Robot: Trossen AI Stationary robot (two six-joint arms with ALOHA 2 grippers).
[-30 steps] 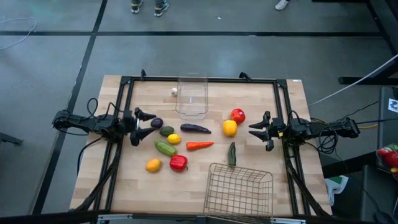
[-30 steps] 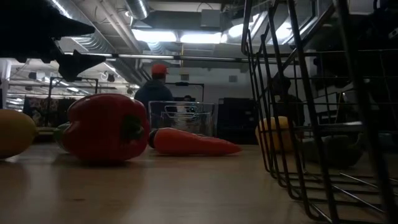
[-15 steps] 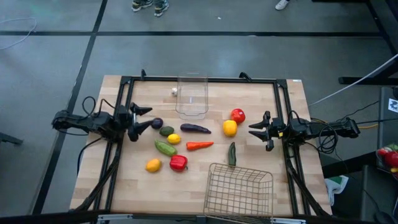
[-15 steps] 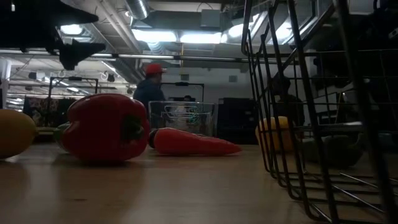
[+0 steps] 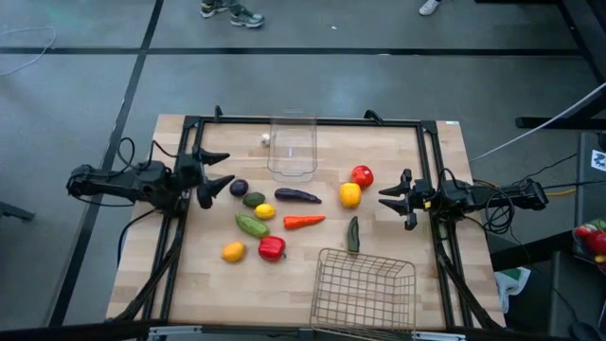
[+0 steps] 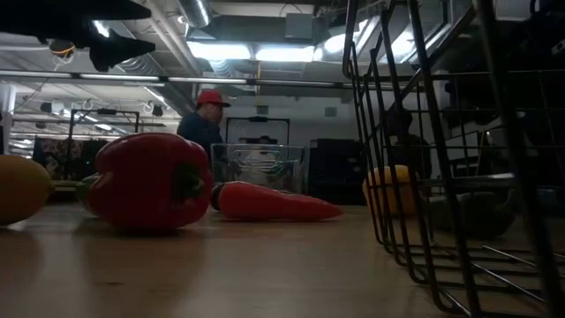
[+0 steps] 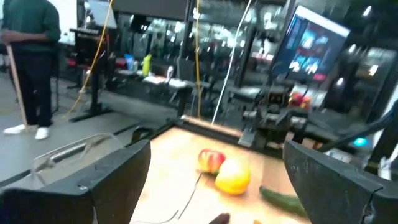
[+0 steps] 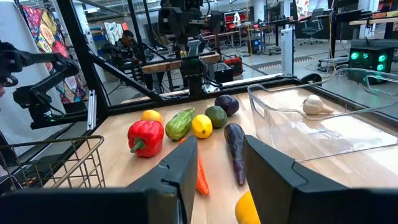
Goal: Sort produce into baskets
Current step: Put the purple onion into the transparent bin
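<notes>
Pale wood table (image 5: 426, 237), clear plastic bin (image 5: 291, 150), wire-mesh basket (image 5: 365, 289).

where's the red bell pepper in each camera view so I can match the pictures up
High view: red bell pepper, near the table's front, right of the orange fruit.
Low view: large at left, carrot beside it.
Left wrist view: not in it.
Right wrist view, beside the green cucumber.
Shared landmark: wire basket.

We see a wooden table (image 5: 208, 275) on a grey floor (image 5: 312, 85). Beyond the table's far edge, a person in a red cap (image 6: 209, 97) stands.
</notes>
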